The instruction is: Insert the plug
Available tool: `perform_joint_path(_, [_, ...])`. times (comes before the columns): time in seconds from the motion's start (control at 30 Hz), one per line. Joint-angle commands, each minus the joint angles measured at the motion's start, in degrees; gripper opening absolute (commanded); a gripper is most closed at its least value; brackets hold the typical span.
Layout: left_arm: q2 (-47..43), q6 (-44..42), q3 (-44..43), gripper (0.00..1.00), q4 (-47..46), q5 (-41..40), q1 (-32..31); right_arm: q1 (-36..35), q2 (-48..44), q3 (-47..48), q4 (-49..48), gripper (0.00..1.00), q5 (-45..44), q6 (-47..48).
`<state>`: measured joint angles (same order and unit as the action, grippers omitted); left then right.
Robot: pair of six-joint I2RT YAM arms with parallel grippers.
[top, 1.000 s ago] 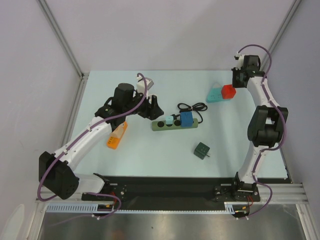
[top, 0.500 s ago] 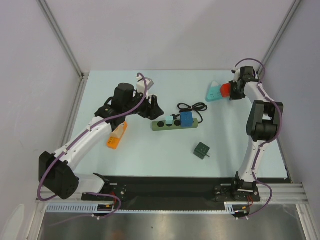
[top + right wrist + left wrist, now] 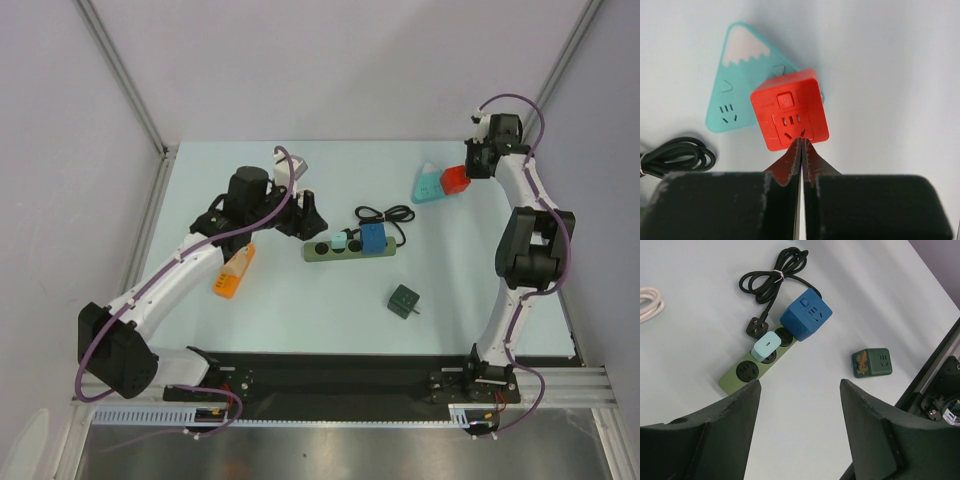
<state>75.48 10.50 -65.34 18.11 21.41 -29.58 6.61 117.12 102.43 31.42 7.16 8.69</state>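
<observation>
My right tool (image 3: 801, 144): fingers pressed together, empty, tips at the near edge of the red cube plug (image 3: 789, 111). The plug sits on the counter (image 3: 300, 310), overlapping the teal triangular adapter (image 3: 737, 90). My left tool (image 3: 799, 390): fingers apart, empty, above the green power strip (image 3: 742, 376).

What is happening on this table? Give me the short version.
Two robot arms, a plug-insertion job. The green power strip holds a blue cube and a light blue charger; two sockets are free. The left gripper hovers open near it. The right gripper sits shut at a red cube beside a teal adapter. A dark green cube lies loose.
</observation>
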Motion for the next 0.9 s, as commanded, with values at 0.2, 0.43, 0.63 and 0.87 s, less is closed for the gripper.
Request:
perform_joint_path(0.2, [-0.69,-0.39,0.04,0.71,-0.45,-0.58,0.4,0.16,9.96,7.7,1.27,0.0,1.99,-2.09])
perform_joint_path(0.43, [-0.6,-0.57,-1.45,0.72,1.84,-1.28,0.32,0.07,9.89,7.34,1.89,0.0,1.45,-2.71])
perform_joint_path(0.63, [-0.86,-0.39,-2.69,0.72,4.74,0.12,-0.73,0.07,2.16,10.86,4.34,0.08,0.5,-4.2])
perform_joint_path(0.87, [0.01,1.01,-2.6,0.78,5.98,-3.29,-11.27,-3.53,-15.67,-2.13,3.3,0.8,-2.32,-11.93])
